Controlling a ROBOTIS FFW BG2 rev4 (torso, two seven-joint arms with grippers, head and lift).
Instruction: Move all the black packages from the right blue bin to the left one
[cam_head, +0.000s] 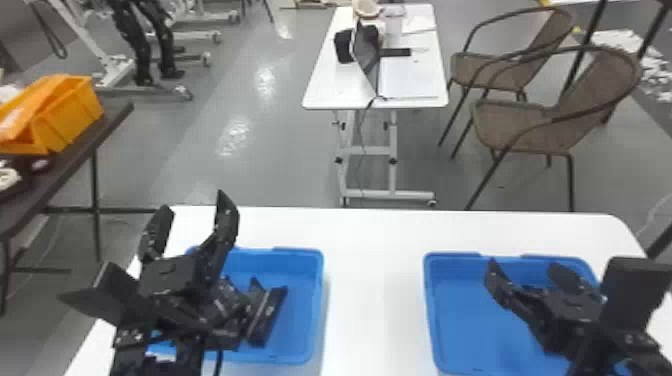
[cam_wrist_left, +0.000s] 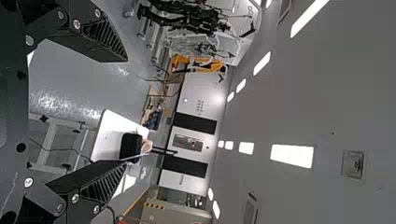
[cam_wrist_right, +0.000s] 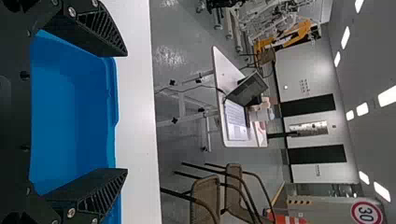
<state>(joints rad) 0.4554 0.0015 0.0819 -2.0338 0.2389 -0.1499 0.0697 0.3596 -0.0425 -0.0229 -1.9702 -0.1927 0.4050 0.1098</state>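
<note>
In the head view my left gripper (cam_head: 197, 212) stands open above the far-left part of the left blue bin (cam_head: 301, 300). Black packages (cam_head: 268, 316) lie tilted against each other in that bin, partly hidden behind the left arm. My right gripper (cam_head: 527, 276), also open, is over the right blue bin (cam_head: 457, 320), whose right side the arm covers. From the left wrist, my left gripper (cam_wrist_left: 124, 111) has its fingers wide apart with nothing between them. The right wrist view has my right gripper (cam_wrist_right: 126, 112) spread open, with the right bin's blue floor (cam_wrist_right: 56, 107) behind it.
A white table (cam_head: 372, 280) carries both bins, with a strip of tabletop between them. Beyond it stand a smaller white table (cam_head: 340, 90) with a laptop and brown chairs (cam_head: 530, 125). An orange bin (cam_head: 70, 115) rests on a dark table at the left.
</note>
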